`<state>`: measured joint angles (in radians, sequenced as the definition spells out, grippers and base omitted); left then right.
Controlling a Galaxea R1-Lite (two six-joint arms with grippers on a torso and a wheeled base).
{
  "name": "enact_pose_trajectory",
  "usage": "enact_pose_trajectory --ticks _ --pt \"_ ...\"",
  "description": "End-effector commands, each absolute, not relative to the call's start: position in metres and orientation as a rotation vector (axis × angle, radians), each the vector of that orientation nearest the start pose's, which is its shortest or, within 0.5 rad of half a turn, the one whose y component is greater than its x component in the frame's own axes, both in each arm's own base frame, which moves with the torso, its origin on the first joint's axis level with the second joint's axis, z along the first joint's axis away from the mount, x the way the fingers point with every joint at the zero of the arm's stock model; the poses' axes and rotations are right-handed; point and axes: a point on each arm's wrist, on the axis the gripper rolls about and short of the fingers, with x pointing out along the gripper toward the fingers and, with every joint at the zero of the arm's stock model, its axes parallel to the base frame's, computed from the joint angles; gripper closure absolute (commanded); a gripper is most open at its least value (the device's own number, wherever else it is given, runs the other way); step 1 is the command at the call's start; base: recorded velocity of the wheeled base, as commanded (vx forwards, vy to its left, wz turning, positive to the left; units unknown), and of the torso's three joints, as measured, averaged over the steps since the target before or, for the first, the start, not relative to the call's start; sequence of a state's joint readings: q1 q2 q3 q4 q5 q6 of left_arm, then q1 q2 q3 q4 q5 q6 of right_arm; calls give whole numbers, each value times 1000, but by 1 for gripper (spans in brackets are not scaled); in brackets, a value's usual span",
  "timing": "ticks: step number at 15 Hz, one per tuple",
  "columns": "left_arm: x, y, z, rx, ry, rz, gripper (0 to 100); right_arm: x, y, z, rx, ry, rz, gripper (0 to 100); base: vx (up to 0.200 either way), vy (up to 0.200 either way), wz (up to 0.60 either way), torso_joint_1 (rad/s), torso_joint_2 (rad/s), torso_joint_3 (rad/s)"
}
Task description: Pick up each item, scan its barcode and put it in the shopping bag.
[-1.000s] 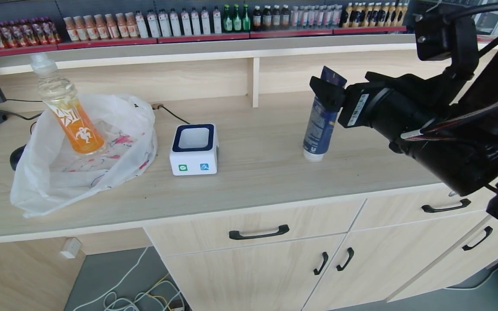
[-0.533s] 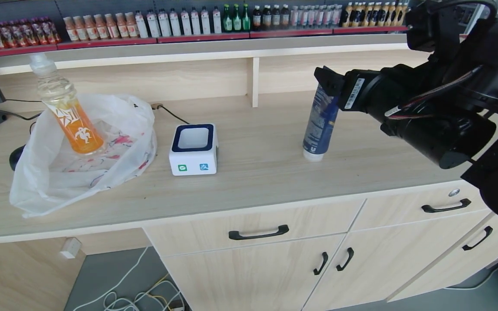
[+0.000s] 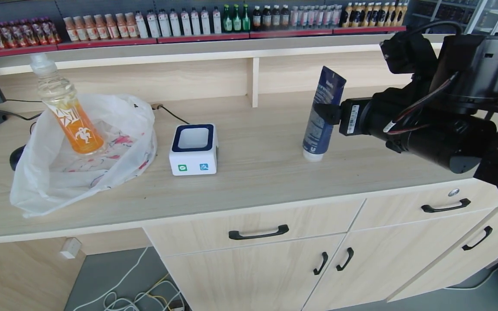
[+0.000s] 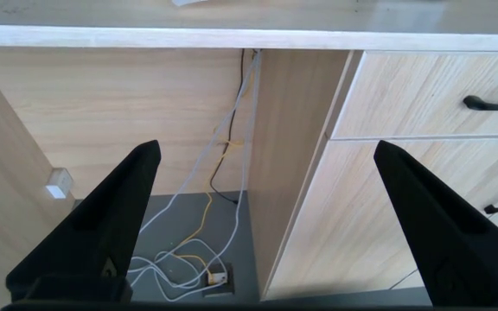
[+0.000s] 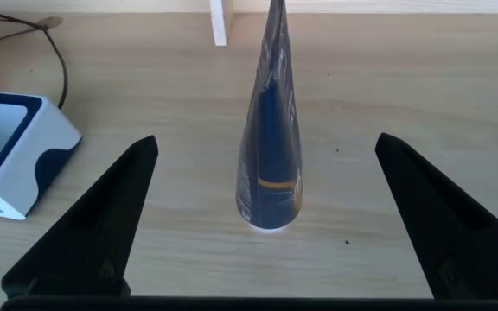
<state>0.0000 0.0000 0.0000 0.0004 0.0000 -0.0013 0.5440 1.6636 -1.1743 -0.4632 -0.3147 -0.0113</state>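
Observation:
A dark blue tube (image 3: 320, 125) stands upright on its white cap at the right of the wooden counter (image 3: 257, 177). My right gripper (image 3: 326, 114) is open at the tube's mid height, and the tube (image 5: 271, 147) stands centred ahead of its two spread fingers (image 5: 102, 225). A white scanner (image 3: 193, 149) with a dark blue rim sits mid-counter. At the left lies the white shopping bag (image 3: 46, 181) with an orange drink bottle (image 3: 69, 112) leaning in it. My left gripper (image 4: 266, 147) is open at about the height of the counter top, holding nothing.
A raised wooden ledge (image 3: 253, 56) with a divider runs behind the counter, and shelves of bottles (image 3: 231, 19) lie beyond. A black cable (image 3: 173, 113) leads behind the scanner (image 5: 7, 147). Drawers and cabinet doors (image 3: 257, 233) sit below. Cables (image 4: 197, 250) trail on the floor.
My right arm has dropped and levelled out; its gripper went from the tube's top down to its middle. The tube, scanner, bag and bottle have not moved.

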Motion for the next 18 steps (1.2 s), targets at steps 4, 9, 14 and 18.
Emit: enact_pose_trajectory --ticks 4,9,14,18 --pt "-23 0 75 -2 0 0 0 283 162 281 6 -10 235 0 0 0 0 0 0 0" --pt "-23 0 75 -2 2 0 0 296 171 270 8 -18 235 0 0 0 0 0 0 0" --pt "-23 0 75 -2 2 2 0 320 182 254 25 -94 223 0 0 0 0 0 0 0" --pt "-23 0 75 -2 0 0 0 319 182 250 14 -85 223 0 0 0 0 0 0 0"
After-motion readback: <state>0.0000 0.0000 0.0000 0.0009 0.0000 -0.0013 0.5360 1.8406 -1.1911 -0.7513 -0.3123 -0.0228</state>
